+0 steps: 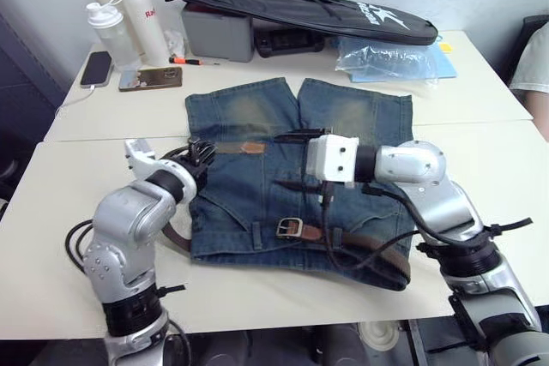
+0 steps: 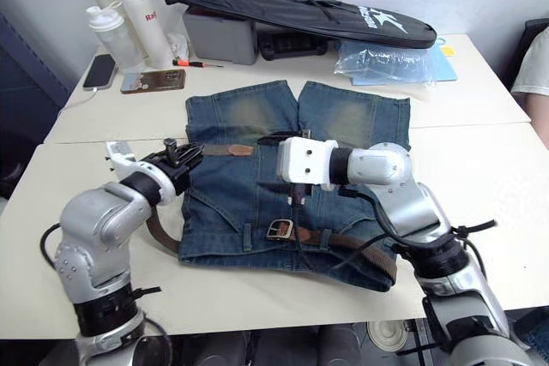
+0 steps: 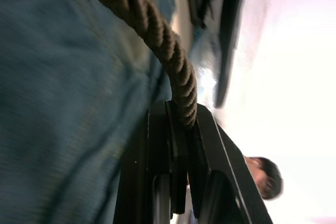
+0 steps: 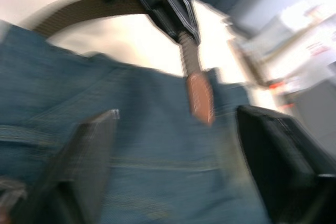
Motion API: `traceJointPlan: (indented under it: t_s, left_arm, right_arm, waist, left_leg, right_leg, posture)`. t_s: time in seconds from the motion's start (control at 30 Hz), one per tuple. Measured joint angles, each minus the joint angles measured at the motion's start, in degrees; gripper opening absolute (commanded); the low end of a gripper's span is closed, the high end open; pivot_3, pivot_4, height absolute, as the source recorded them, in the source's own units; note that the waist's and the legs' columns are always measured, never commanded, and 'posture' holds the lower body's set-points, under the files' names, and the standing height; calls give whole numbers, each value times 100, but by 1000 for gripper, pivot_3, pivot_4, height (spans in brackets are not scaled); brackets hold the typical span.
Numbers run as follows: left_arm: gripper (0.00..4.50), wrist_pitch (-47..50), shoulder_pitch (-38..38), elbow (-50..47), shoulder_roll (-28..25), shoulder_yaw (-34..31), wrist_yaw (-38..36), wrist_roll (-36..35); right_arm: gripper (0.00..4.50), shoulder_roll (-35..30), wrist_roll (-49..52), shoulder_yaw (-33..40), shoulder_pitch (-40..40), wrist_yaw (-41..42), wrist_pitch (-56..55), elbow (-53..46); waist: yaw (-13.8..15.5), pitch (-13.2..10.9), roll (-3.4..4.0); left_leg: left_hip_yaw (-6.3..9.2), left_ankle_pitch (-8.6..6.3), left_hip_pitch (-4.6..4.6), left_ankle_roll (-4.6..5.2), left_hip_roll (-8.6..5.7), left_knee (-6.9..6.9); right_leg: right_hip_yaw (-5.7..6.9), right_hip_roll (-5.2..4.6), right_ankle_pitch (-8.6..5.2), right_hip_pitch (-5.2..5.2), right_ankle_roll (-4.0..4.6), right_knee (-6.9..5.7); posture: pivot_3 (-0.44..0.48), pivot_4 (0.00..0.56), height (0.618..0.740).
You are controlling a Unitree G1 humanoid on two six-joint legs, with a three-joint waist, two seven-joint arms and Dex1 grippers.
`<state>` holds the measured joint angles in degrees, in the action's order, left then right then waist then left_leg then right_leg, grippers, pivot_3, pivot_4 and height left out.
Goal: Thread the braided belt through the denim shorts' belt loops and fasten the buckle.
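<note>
Our left end effector (image 1: 202, 153) pinches the braided belt (image 2: 360, 246) at the left side of the denim shorts (image 1: 257, 199), which lie flat mid-surface. Our right end effector (image 4: 173, 145) hangs open above them. The buckle (image 1: 289, 228) sits near the front edge. If we tug hard, the belt could slip back out or bunch the shorts.

Faded blue denim shorts (image 1: 257, 195), brown braided belt (image 1: 369, 244)

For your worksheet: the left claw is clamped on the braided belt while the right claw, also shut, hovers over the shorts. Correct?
Not quite. The right claw is open, fingers wide apart above the denim shorts, as the right wrist view shows. The left claw does grip the braided belt.
</note>
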<state>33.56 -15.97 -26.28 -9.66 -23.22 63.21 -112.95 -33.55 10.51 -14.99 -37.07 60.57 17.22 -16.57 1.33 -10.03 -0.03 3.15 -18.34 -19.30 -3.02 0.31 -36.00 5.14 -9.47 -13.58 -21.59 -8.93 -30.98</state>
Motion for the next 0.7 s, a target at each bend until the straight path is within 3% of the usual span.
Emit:
traceJointPlan:
  t_s: [0.3, 0.5, 0.7]
  left_arm:
    - [0, 383, 786, -70, -780, -665, -560, 14]
    - [0, 324, 1297, -529, -1084, -929, -734, 14]
    - [0, -55, 1954, -1106, -1183, -730, -858, 12]
  right_arm:
    - [4436, -37, 940, 16, -145, 167, 1558, -579]
    - [4436, -77, 1267, 14, -285, 413, 1815, -545]
    - [4436, -481, 1004, -448, -345, 924, 1596, -315]
  waist:
    - [-1, 3, 6]
    - [5, 5, 10]
    - [6, 7, 14]
  left_leg:
    - [-15, -27, 3, -11, 43, -4]
    - [-20, -38, 2, -18, 58, -3]
    - [-36, -45, 5, -18, 62, -6]
  right_leg:
    - [-1, 35, -11, -9, 22, 7]
    - [-7, 53, -15, -13, 30, 8]
    - [-20, 58, -27, -16, 52, 27]
  posture:
    - [0, 150, 740]
    - [0, 150, 740]
    - [0, 150, 740]
